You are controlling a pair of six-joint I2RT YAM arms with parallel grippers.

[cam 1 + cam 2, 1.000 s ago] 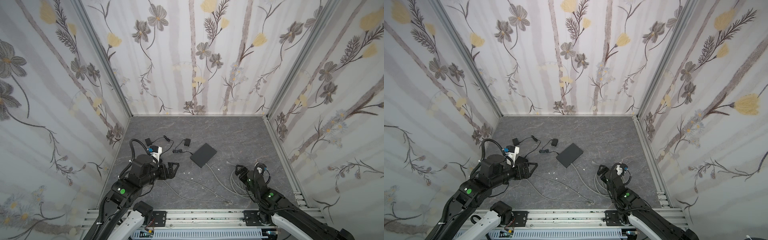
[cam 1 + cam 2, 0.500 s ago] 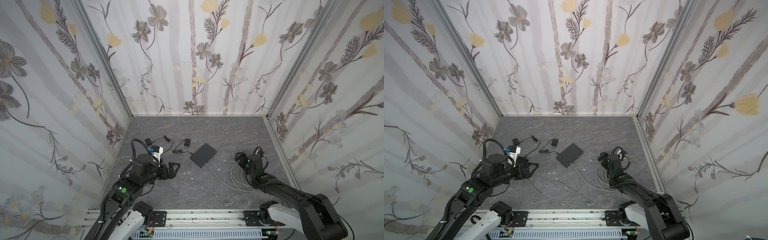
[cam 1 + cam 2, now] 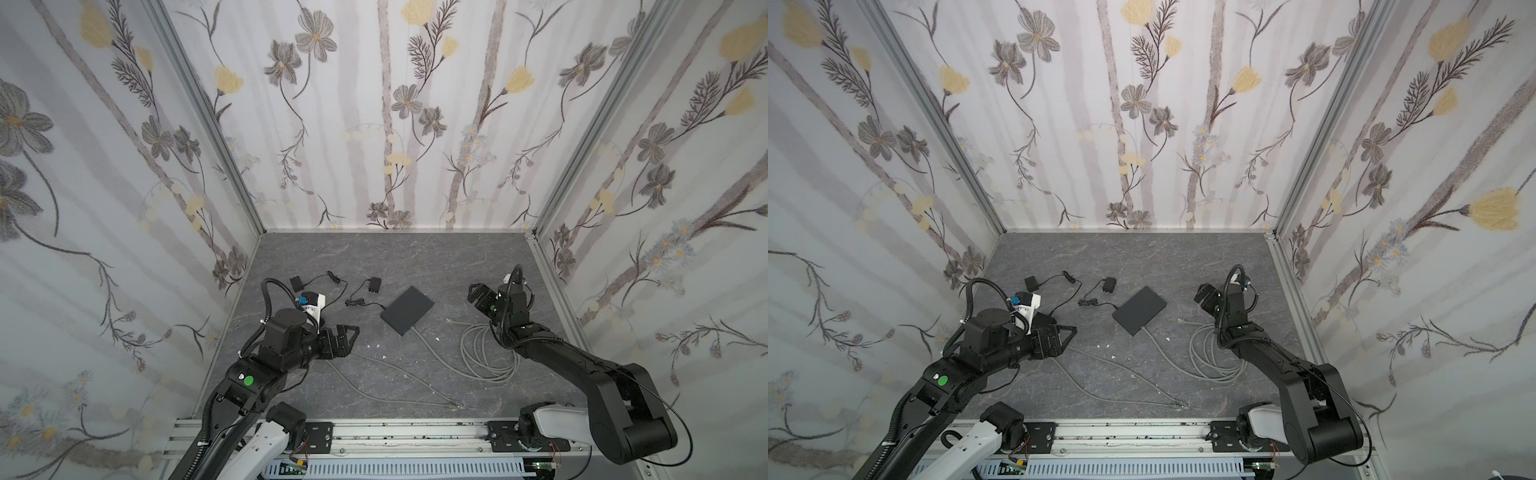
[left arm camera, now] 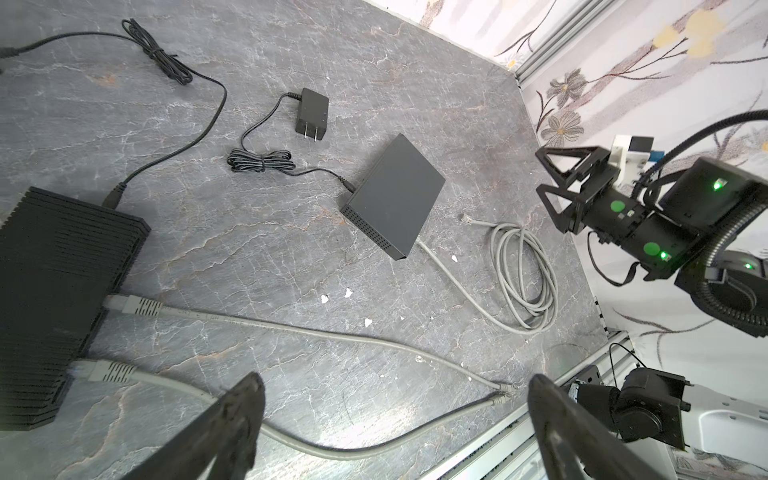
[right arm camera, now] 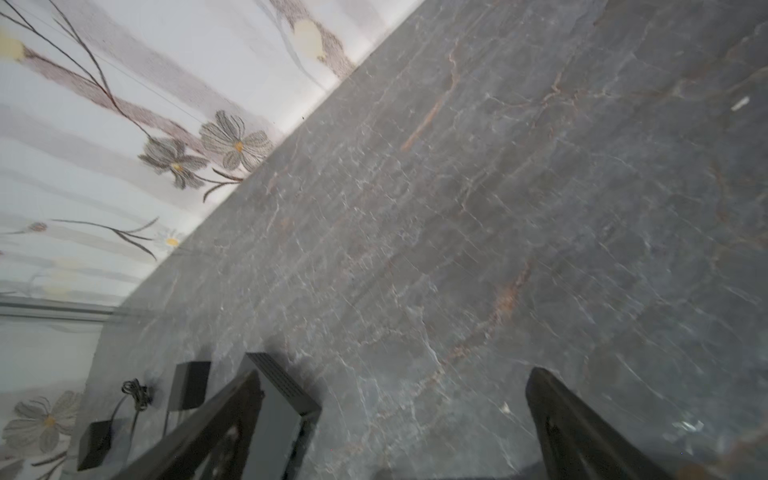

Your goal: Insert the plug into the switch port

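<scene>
Grey cables (image 4: 135,306), three in all, cross the marbled counter (image 4: 291,257). Close under the left tool (image 4: 395,419), spread wide and empty, a ribbed black box (image 4: 54,291), cut off at the frame edge, feeds two; their loose ends (image 4: 497,401) lie ahead. Farther on sits the switch (image 4: 395,195); the free plug (image 4: 467,217) lies between it and the right tool (image 4: 548,174), likewise spread, holding nothing. Its wrist view is blurred.

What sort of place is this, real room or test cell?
Probably a robot test cell, not a room: floral wallpaper panels in aluminium framing, two arms mounted on a front rail, and a small network switch with loose Ethernet cables on a stone-look tabletop.
</scene>
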